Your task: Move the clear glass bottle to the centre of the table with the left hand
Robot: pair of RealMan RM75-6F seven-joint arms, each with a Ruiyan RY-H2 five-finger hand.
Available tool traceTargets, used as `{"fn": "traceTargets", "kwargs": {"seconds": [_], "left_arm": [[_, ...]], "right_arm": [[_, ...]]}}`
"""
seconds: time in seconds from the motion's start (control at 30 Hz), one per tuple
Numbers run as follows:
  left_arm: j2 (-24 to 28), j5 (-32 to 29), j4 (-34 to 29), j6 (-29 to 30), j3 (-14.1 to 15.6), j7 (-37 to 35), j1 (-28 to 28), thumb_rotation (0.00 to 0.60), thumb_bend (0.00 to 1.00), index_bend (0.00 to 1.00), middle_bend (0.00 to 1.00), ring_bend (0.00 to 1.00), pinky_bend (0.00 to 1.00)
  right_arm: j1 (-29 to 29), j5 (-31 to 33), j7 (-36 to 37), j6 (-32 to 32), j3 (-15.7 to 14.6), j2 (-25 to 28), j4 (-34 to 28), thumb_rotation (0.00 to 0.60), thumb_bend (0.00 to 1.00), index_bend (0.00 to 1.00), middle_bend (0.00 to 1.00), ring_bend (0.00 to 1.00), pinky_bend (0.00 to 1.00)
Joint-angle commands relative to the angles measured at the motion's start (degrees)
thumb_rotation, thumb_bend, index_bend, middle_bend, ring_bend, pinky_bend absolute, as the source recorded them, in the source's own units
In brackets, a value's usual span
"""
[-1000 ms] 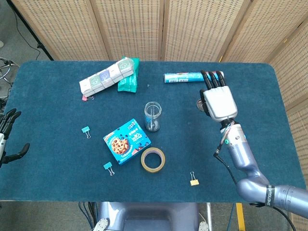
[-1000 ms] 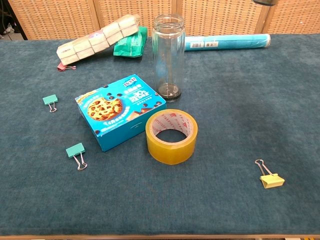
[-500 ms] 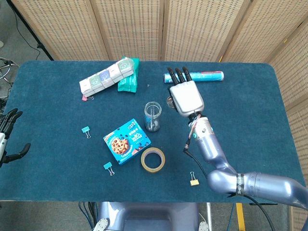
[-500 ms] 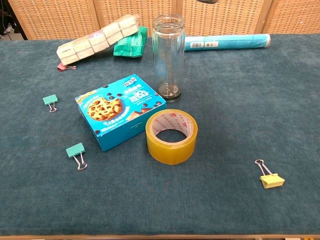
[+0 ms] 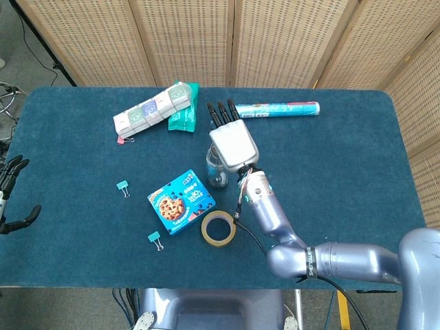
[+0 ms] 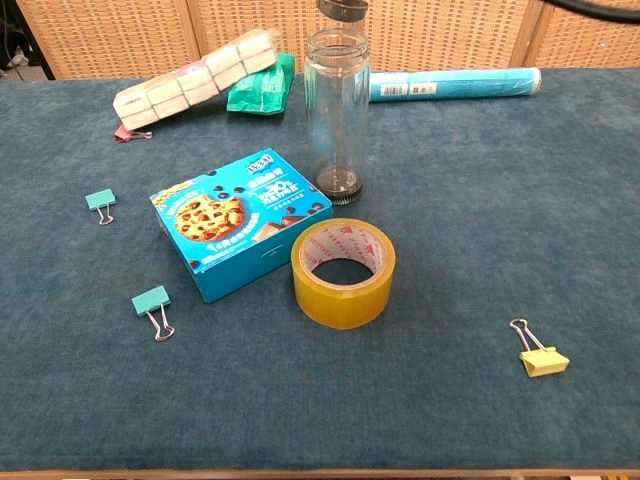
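Over bottle (image 5: 217, 167): upper part hidden by right hand (image 5: 234, 145), grasp not discernible | left hand (image 5: 12, 199) cropped at frame edge, fingers spread, nothing held

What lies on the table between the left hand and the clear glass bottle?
In the head view, between the left hand and the clear glass bottle, lie a teal binder clip and the blue cookie box.
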Motion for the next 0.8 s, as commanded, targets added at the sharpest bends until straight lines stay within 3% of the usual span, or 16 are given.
{"fn": "traceTargets", "kwargs": {"seconds": [0.03, 0.8], "left_arm": [[0.13, 0.26, 0.19, 0.17, 0.12, -0.44, 0.13, 0.6, 0.34, 0.0, 0.0, 0.0, 0.0], [0.34, 0.32, 0.19, -0.16, 0.24, -0.91, -0.04, 0.6, 0.34, 0.0, 0.0, 0.0, 0.0]], "right_arm": [[0.19, 0.29, 0.1, 0.33, -0.66, -0.41, 0.81, 0.6, 0.49, 0.63, 0.05, 0.0, 0.0], [1.2, -0.88, 1.41, 1.11, -3.12, -2.67, 3.01, 0.6, 0.49, 0.63, 0.05, 0.0, 0.0]]}}
